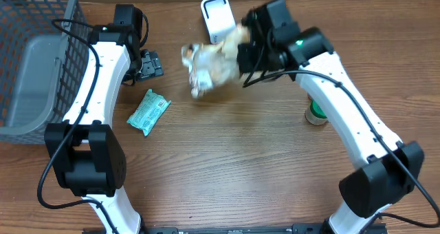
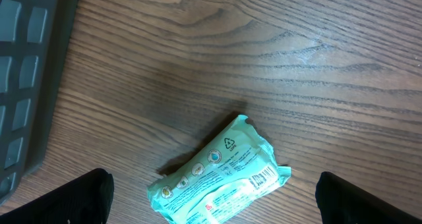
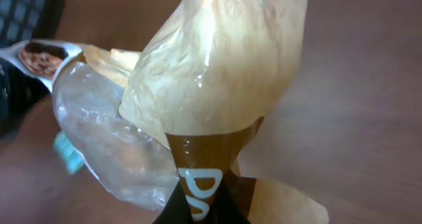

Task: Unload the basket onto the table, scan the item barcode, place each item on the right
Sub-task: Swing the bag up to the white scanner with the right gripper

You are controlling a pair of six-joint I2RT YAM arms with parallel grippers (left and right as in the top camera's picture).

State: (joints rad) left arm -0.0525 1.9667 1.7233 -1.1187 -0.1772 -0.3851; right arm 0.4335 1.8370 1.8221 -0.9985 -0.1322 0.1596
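The right arm reaches up from its base and bends inward at the wrist. The right gripper [image 1: 245,55] is clamped on the brown edge of a snack bag [image 1: 210,65], which hangs blurred off the table just ahead of its fingers. A white scanner [image 1: 216,17] stands close beyond the bag, to one side of the gripper. The left arm stretches forward with its wrist folded over. The left gripper [image 1: 150,65] has its jaws spread wide and holds nothing. A green packet [image 2: 217,174] lies flat on the wood below and between its fingers, and a plastic basket [image 1: 41,62] is off to its outer side.
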